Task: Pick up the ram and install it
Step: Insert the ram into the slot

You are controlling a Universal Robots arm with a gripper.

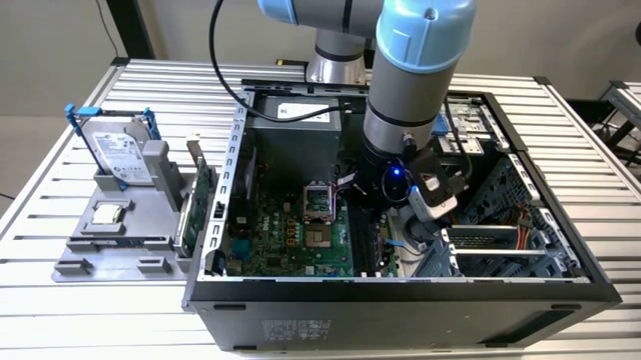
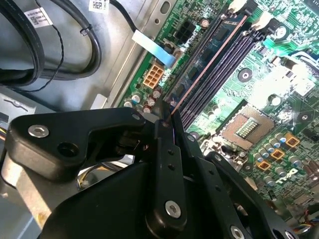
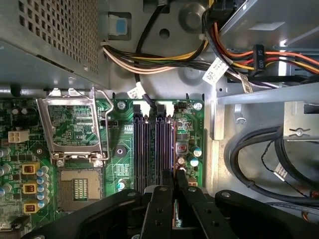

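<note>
My gripper (image 2: 167, 115) is inside the open computer case (image 1: 215, 247), down over the black memory slots (image 3: 149, 144) of the green motherboard (image 2: 259, 84). Its black fingers (image 3: 168, 185) are shut on the middle of the ram (image 2: 207, 52), a thin bluish-green stick with dark chips. In the second wrist view the ram runs edge-on along the outermost slot, beside the board's edge. I cannot tell whether it is fully seated. In the exterior view the gripper (image 1: 386, 221) hangs low, to the exterior view's right of the processor socket (image 1: 315, 202).
Outside the case, at the exterior view's left, a grey holder (image 1: 110, 251) carries a silver hard drive in a blue frame (image 1: 125, 154) and a green expansion card (image 1: 200, 202). Cable bundles (image 3: 164, 59), the power supply (image 1: 290, 127) and a drive cage (image 1: 501, 247) crowd the slots.
</note>
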